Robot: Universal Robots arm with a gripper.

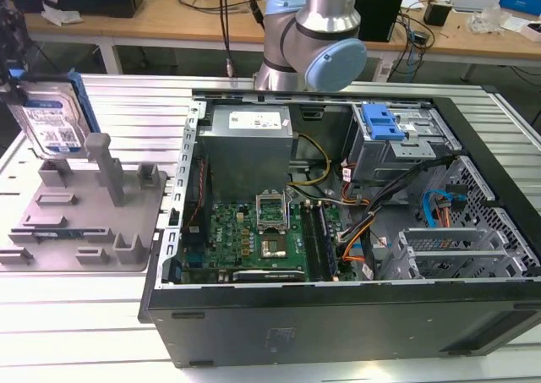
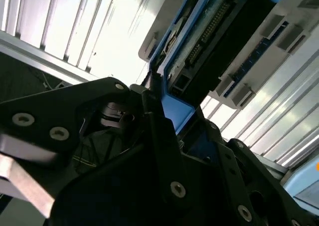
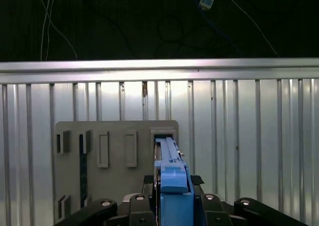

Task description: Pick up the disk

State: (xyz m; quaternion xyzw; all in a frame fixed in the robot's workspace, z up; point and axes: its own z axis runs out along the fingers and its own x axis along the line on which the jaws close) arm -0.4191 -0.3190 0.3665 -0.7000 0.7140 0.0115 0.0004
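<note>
1. Plainly, the gripper (image 3: 172, 196) has its jaws clamped on the disk (image 1: 49, 117), held upright above the grey fixture (image 1: 84, 222).
2. Beyond, a thin-edge grip risks slipping onto the fixture's posts.

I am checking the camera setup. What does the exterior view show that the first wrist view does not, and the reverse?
Exterior view alone: the open computer case, its circuit board, and the disk's labelled face, held upright above the grey fixture. First wrist view alone: the disk edge-on, its blue rail between the gripper fingers. Both: disk, fixture, ribbed metal table.
</note>
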